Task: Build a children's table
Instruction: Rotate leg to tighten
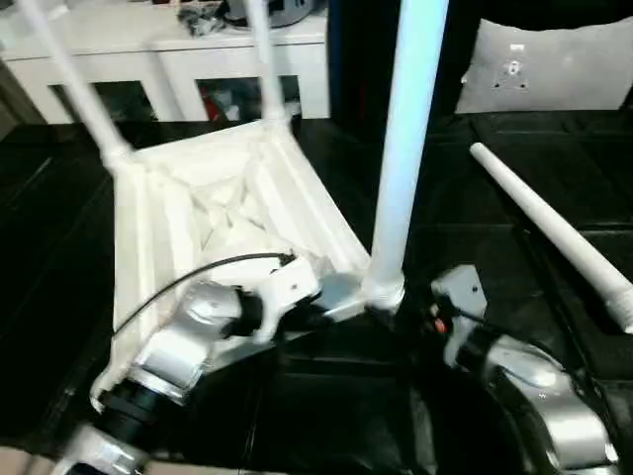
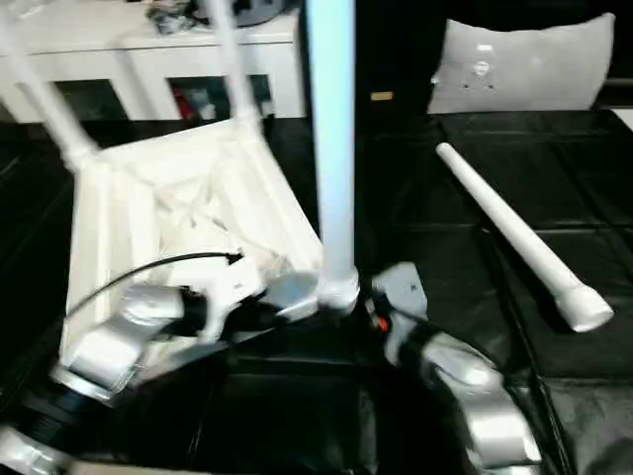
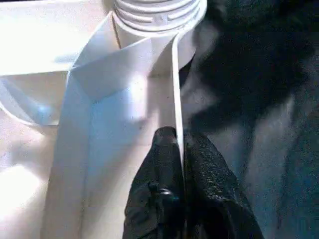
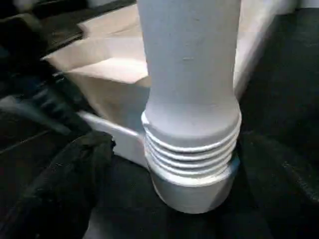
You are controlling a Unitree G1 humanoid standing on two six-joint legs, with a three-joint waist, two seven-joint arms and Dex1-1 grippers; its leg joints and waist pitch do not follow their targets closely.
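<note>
From the left eye, the white plastic square table top (image 1: 213,213) lies upside down on the black floor mat (image 1: 59,257), with its ribbed underside facing up. Three long white round legs stand in its corner sockets and point up. The near leg (image 1: 407,139) is the closest one; two more stand at the far corners, by the white cabinet with glass doors (image 1: 168,69). A fourth white tapered leg (image 1: 554,233) lies flat on the mat, well apart from the table top on the right, with its long side running from far to near and its thick end closest to the robot. A grey-white cushion (image 1: 554,64) leans behind it.

From the right eye, the left gripper (image 2: 287,297) reaches in beside the foot of the near leg, and the right gripper (image 2: 371,307) sits just on the other side of that foot.

In the left wrist view, the two black fingers (image 3: 159,189) are squeezed tight on the thin white rim (image 3: 175,99) of the table top — the rim runs straight between them, toward the threaded socket.

In the right wrist view, the near leg stands straight up, its ridged thick end (image 4: 192,159) down in the socket. One black finger (image 4: 65,184) is on each side of it, spread wide and not touching — the leg stands between them.
</note>
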